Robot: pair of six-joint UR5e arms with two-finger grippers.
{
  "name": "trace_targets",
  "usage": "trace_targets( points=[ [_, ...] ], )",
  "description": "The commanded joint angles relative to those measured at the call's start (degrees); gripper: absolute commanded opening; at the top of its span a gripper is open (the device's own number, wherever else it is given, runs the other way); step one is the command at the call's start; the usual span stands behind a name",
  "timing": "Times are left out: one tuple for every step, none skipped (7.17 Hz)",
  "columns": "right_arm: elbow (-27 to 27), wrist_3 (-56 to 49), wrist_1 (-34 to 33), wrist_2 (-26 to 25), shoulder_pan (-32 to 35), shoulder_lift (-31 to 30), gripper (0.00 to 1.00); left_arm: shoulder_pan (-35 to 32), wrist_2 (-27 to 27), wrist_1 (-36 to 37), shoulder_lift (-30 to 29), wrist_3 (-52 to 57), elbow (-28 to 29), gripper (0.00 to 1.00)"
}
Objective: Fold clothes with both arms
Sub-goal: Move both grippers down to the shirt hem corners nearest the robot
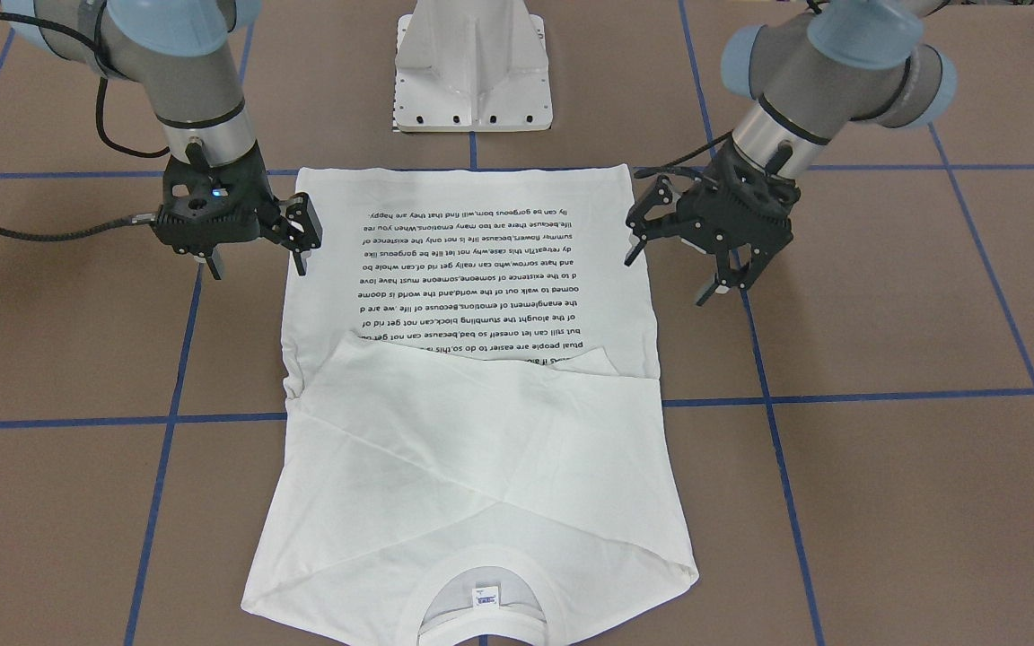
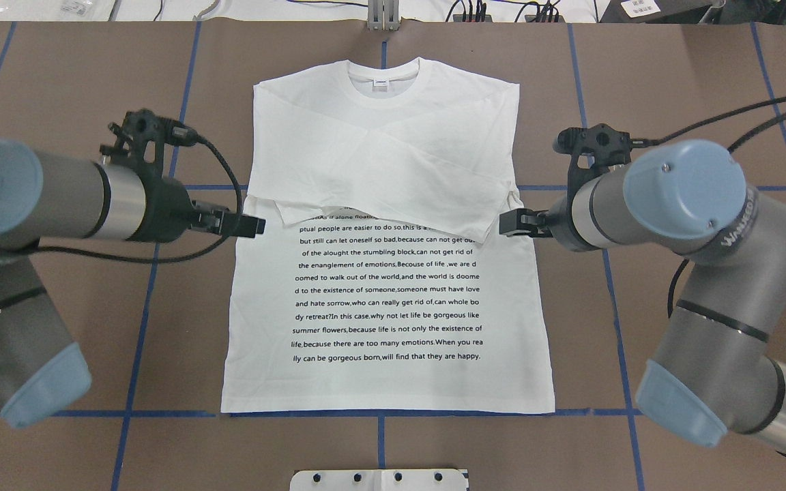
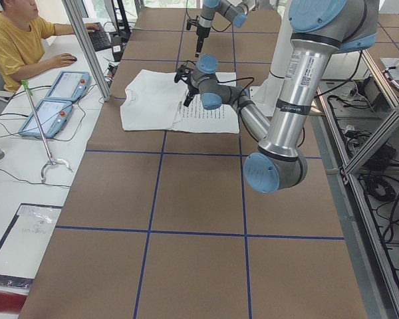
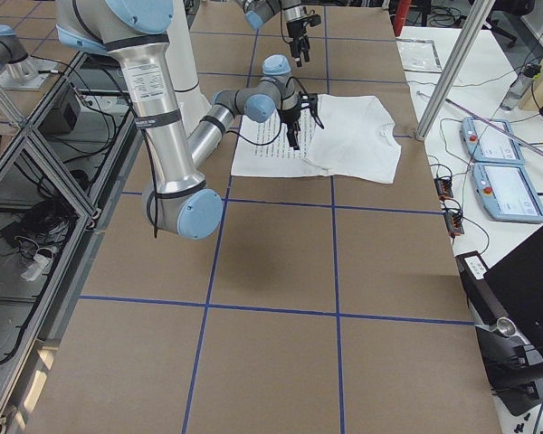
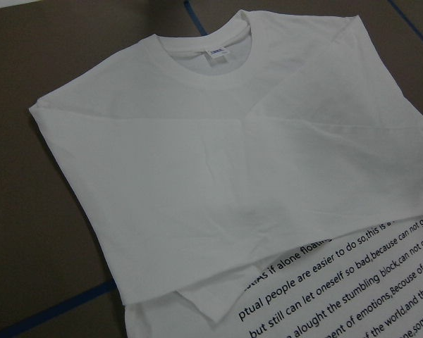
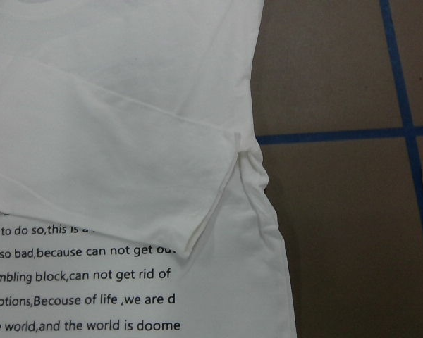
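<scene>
Garment: a white long-sleeved cotton T-shirt with black printed text [image 2: 386, 293] is lying flat on the brown surface crossed by blue tape lines [image 2: 93, 88], straight out from the white metal pedestal base [image 1: 472, 81]. The hem [image 2: 386, 409] is lying nearest the pedestal and the ribbed collar [image 2: 383, 88] farthest from it. Both sleeves [image 2: 379, 170] are lying crossed over the chest, on the far side of the print from the pedestal.

Left black two-finger gripper [image 1: 671, 274]: hovering just beside one long side edge of the shirt, out from the pedestal, with its fingers [image 1: 638, 229] standing spread and nothing between them.

Right black two-finger gripper [image 1: 258, 260]: mirroring it at the opposite side edge, fingers [image 1: 304, 229] also spread and empty. Neither one is touching the cloth.

Handling judgement: the fabric is looking thin, light and limp, so it will be sagging and dragging rather than holding shape. The stacked sleeve layers are likely to be sliding if lifted unevenly. There is no breakage risk, and the knit should be pinching easily.

Hold points: I am judging the best holds to be the two hem corners, or matched spots on both side edges. The fingers should be closing through all layers at equal distance from the pedestal, so the fold line is running straight.
</scene>
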Motion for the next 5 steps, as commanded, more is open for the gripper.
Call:
trace_targets(
  points=[
    [6.44, 9.89, 7.71, -6.92, -9.61, -9.87, 1.0, 13.6, 10.07, -0.05, 6.18, -16.6, -6.24, 1.0],
    [7.87, 13.32, 7.81, -12.52, -14.88, -13.04, 1.0, 18.8, 12.8, -0.05, 7.41, -21.28, -6.34, 1.0],
    [7.97, 13.62, 7.81, -14.4, -16.41, -13.34, 1.0, 22.85, 15.79, -0.14, 8.12, -23.5, -5.56, 1.0],
    [7.97, 13.62, 8.16, -14.51, -16.6, -13.34, 1.0, 24.28, 16.25, -0.31, 8.56, -25.61, -3.81, 0.95],
    [7.97, 13.62, 8.16, -14.51, -16.6, -13.34, 1.0, 24.82, 16.34, -1.62, 9.0, -26.59, -2.14, 0.86]
  ],
)
